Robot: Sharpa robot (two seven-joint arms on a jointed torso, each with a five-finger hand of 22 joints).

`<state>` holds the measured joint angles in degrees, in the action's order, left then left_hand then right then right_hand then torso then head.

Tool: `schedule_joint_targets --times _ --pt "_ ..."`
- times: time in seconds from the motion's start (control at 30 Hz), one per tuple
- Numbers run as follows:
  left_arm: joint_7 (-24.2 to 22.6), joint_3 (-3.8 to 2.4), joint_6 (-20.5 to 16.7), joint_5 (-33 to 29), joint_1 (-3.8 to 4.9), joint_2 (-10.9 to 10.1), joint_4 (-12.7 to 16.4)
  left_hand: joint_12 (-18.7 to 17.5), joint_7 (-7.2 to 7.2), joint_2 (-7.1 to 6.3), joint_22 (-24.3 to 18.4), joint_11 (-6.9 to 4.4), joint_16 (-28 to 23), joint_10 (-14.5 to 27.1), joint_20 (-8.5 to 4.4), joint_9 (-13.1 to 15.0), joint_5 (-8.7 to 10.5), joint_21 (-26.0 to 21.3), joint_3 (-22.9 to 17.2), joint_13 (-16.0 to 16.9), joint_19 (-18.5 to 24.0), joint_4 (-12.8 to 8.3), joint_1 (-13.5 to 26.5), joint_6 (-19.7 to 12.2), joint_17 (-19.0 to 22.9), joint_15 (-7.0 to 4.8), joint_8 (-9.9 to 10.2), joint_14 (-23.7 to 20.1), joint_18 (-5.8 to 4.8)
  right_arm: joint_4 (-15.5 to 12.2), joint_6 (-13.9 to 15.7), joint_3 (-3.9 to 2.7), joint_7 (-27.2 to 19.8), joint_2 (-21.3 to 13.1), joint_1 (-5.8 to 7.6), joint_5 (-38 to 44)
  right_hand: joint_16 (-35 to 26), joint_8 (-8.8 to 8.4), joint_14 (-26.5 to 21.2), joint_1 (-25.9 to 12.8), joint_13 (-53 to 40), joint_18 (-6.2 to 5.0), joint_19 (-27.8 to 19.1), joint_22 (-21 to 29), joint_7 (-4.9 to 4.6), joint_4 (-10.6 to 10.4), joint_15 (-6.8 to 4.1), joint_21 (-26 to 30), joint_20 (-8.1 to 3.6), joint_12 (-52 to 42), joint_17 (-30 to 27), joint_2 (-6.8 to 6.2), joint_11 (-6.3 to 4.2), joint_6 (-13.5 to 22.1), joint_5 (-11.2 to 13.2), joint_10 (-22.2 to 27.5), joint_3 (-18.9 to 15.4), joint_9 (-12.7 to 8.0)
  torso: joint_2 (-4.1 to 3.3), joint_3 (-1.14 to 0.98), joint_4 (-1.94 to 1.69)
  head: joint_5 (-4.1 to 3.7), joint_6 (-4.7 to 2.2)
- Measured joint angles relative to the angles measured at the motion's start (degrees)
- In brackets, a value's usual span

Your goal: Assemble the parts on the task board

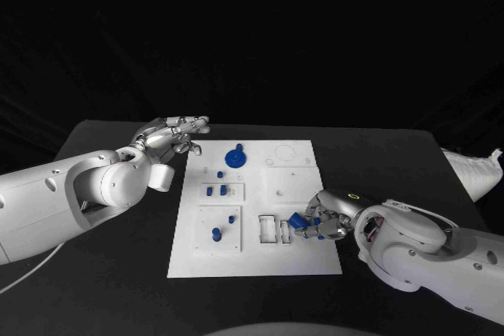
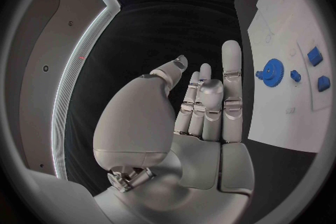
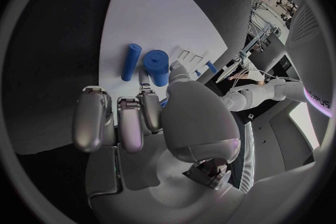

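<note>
Part (image 1: 297, 221) half hidden under right hand (image 1: 325, 218)

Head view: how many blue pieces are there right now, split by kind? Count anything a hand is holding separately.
Gear: 1
Small parts lying loose on the board: 5
Part held in the right hand: 1
Part half hidden under the right hand: 1
Total: 8 blue pieces
</note>
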<state>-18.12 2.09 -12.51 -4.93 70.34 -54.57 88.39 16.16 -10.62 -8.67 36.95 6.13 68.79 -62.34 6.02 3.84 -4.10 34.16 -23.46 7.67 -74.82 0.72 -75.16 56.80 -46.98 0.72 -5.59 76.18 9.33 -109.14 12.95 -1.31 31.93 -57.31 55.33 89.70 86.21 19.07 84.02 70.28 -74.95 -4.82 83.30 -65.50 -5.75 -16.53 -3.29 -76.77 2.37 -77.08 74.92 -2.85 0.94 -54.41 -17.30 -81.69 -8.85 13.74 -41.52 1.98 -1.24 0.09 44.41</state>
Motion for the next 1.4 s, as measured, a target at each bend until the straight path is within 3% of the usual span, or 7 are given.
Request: schedule_joint_targets --times 0.2,0.47,0.67,0.87,1.13,1.4 --pt "0.1 0.00 0.1 0.0 0.00 -0.2 0.1 0.0 0.00 0.00 0.0 0.00 0.0 0.0 0.00 0.0 0.00 0.0 0.0 0.0 0.0 0.0 0.0 0.0 0.0 0.00 0.0 0.0 0.00 1.0 -0.2 -0.30 0.3 1.4 -0.17 0.9 0.0 0.77 0.0 -0.1 0.0 0.00 0.0 0.0 0.02 0.0 0.00 0.0 0.00 0.0 0.0 0.35 0.00 0.4 0.0 0.0 0.0 0.3 0.04 0.10 -0.07 -0.03 0.09" --pt "0.2 0.00 0.1 0.0 0.00 -0.3 0.2 0.0 0.00 0.00 0.0 0.00 0.0 0.0 0.00 0.0 0.00 0.0 0.0 0.0 0.0 0.0 0.0 0.0 0.0 0.00 0.0 0.0 0.00 1.5 0.2 -0.46 0.4 2.2 -0.52 1.7 0.0 1.70 0.0 1.7 0.0 0.00 0.0 -0.3 0.04 0.7 0.00 -0.2 0.00 0.0 0.0 2.66 0.00 0.4 -0.9 0.0 0.3 1.0 0.07 0.21 -0.20 -0.08 0.08" --pt "0.2 0.00 0.2 0.0 0.00 -0.4 0.2 0.0 0.00 0.00 0.0 0.00 0.0 0.0 0.00 0.0 0.00 0.0 0.0 0.0 0.0 0.0 0.0 0.0 0.0 0.00 0.0 0.0 0.00 1.3 1.5 -0.37 0.4 2.2 -0.72 1.9 0.0 2.80 0.0 3.9 -0.3 0.00 0.0 -1.1 0.73 2.4 -0.03 -0.7 0.00 -0.2 0.0 4.03 -0.16 -1.0 -0.6 -0.2 2.1 1.6 0.08 0.23 -0.24 -0.10 -0.01" --pt "0.3 0.00 0.3 0.0 0.00 -0.5 0.2 0.0 0.00 0.00 0.0 0.00 0.0 0.0 0.00 0.0 0.00 0.0 0.0 0.0 0.0 0.0 0.0 0.0 0.0 0.00 0.0 0.0 -0.01 0.1 4.3 -0.31 0.6 1.2 -1.12 0.9 0.3 3.80 -0.1 4.0 -0.1 -0.01 0.3 -1.8 0.55 2.7 -0.76 -1.0 -0.32 -0.3 0.0 4.06 -1.15 -1.2 -1.1 -0.7 3.4 1.9 0.08 0.25 -0.34 -0.10 0.00" --pt "0.3 0.00 0.4 0.0 0.00 -0.5 0.2 0.3 0.00 0.24 -0.1 0.21 0.0 0.2 0.21 0.0 0.00 -0.3 0.1 0.1 0.2 0.1 0.2 0.0 0.1 0.00 0.0 0.0 0.00 -2.5 11.1 -1.15 -0.4 0.4 -0.62 -4.8 0.5 3.81 0.1 4.0 -0.1 -0.01 0.3 -1.9 0.57 2.3 -0.95 -1.3 -0.74 -0.3 0.0 4.06 -1.35 -1.2 -2.7 -0.9 3.8 2.0 0.08 0.36 -0.46 -0.40 -0.28" --pt "0.4 0.00 0.4 0.0 0.00 -0.5 0.3 0.3 0.00 0.24 -0.1 0.21 0.0 0.2 0.21 0.0 0.00 -0.3 0.2 0.0 0.2 0.2 0.2 0.0 0.1 0.00 0.0 0.0 0.00 -2.8 12.3 -1.26 -1.2 0.6 -0.33 -11.2 0.5 3.81 0.1 4.0 -0.1 -0.01 0.3 -1.9 0.57 2.0 -0.95 -1.3 -0.74 -0.3 0.0 4.06 -1.35 -1.2 -3.3 -0.9 4.0 1.9 0.01 0.43 -0.49 -0.35 -0.21"
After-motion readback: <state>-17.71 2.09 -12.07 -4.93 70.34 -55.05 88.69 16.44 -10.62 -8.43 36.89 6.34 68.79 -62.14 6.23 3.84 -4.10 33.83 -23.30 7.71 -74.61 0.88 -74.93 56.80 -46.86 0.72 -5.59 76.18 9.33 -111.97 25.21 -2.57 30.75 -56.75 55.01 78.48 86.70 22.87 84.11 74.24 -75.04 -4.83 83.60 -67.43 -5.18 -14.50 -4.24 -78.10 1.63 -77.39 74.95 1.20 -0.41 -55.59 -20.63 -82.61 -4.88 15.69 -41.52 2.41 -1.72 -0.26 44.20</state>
